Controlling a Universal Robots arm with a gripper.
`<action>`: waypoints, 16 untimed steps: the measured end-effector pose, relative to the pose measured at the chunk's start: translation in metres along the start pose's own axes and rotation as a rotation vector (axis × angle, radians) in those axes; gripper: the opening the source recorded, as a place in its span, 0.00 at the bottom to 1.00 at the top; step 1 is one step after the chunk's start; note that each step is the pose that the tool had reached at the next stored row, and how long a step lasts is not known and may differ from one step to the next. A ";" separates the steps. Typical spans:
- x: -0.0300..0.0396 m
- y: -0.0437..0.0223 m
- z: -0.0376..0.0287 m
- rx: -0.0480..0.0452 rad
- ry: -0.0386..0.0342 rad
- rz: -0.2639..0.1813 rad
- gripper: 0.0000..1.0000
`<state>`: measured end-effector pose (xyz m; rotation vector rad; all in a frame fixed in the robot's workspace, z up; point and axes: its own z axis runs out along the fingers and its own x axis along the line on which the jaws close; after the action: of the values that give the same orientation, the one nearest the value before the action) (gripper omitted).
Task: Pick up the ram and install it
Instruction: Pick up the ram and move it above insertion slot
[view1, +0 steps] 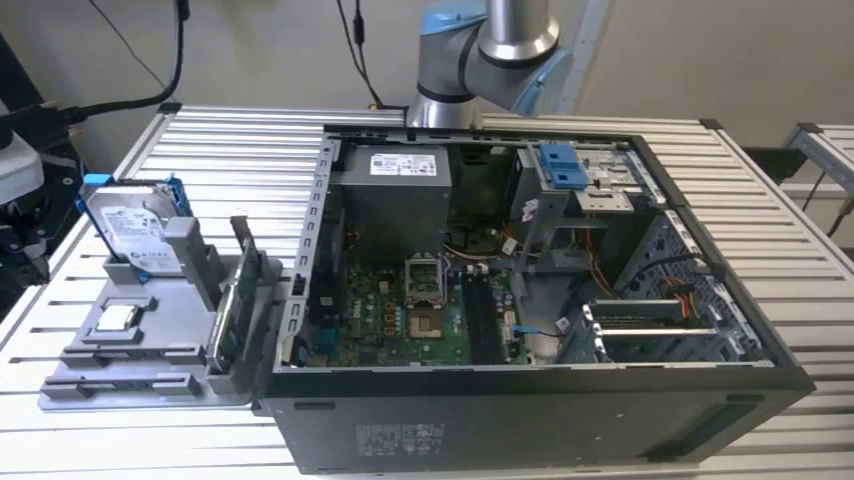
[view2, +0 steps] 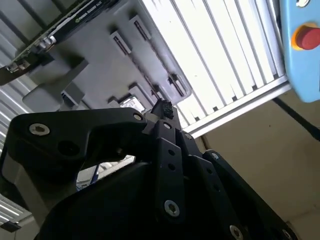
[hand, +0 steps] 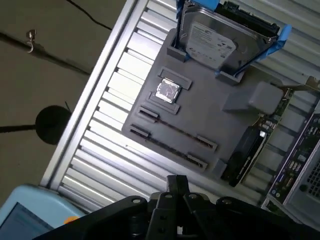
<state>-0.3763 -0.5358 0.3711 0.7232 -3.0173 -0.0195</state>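
- Table (view1: 227, 150): slatted metal, carries everything.
- Computer case (view1: 534, 420): open, just beside tray, farther from gripper than the black card.
- Tray (hand: 205, 107): grey, lies under gripper in first wrist view.
- Gripper (hand: 176, 184): hangs over tray's edge w/ fingertips drawn together, nothing seen btwn them.
- Hard drive (hand: 215, 42): silver in blue frame, upright at tray end farthest from gripper.
- Black card (hand: 247, 150): on edge in tray, off to one side of gripper.
- Ram (hand: 177, 130): in tray, not held, close ahead of gripper tip. Thin dark stick on edge btwn two small clips, seen as a narrow line; chips can't be made out.
- Chip (hand: 167, 91): small silver square in tray recess, btwn ram & hard drive.
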 end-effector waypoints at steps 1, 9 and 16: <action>0.0000 0.0000 0.0000 0.0004 0.0002 -0.011 0.11; 0.0000 0.0000 0.0001 0.0035 0.0012 -0.090 0.11; 0.0000 0.0000 0.0005 0.0060 0.0026 -0.162 0.11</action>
<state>-0.3763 -0.5358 0.3705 0.9646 -2.9491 -0.0143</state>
